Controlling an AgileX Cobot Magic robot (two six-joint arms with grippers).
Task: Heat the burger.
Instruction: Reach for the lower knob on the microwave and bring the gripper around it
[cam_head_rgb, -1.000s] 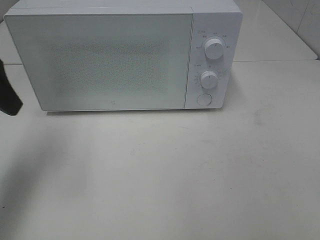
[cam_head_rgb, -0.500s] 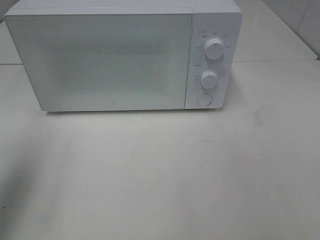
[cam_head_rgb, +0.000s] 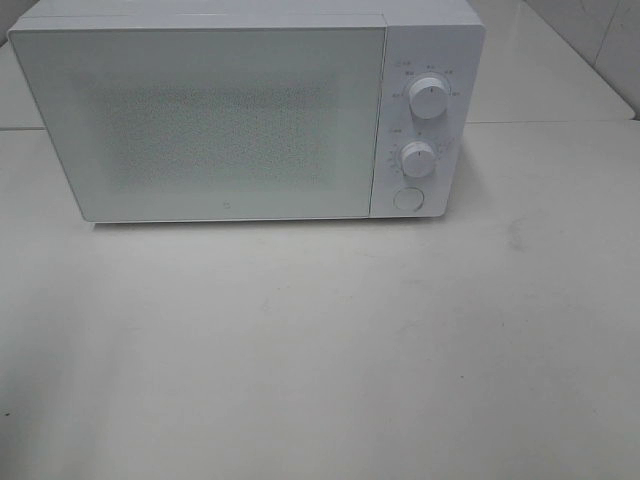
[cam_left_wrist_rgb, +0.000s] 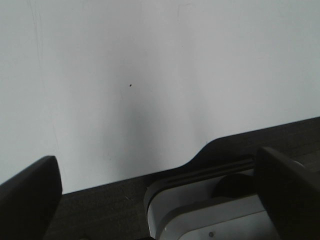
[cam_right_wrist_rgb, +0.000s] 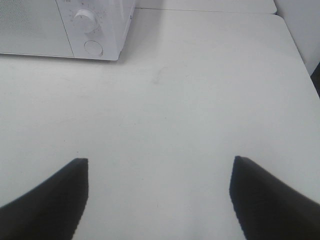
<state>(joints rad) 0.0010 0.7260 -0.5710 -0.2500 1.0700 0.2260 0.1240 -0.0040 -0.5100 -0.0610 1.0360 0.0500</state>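
Observation:
The burger is out of view in every frame. A white microwave (cam_head_rgb: 230, 110) stands at the back of the table with its door shut, and its frosted window shows nothing inside. Neither arm appears in the exterior high view. In the left wrist view my left gripper (cam_left_wrist_rgb: 156, 157) is open over the table's edge, with nothing between its dark fingers (cam_left_wrist_rgb: 30, 195). My right gripper (cam_right_wrist_rgb: 160, 160) is also open and empty above bare tabletop, some way from the microwave's (cam_right_wrist_rgb: 95, 30) control corner.
The microwave's panel carries two knobs (cam_head_rgb: 428, 97) (cam_head_rgb: 418, 159) and a round button (cam_head_rgb: 408, 198). The white table (cam_head_rgb: 320, 350) spreads in front of it. In the left wrist view a dark floor (cam_left_wrist_rgb: 100, 210) and a white base (cam_left_wrist_rgb: 200, 215) lie beyond the table's edge.
A dark part of the left arm stood at the left edge of the exterior high view a second ago. It has since drawn back out of that view.

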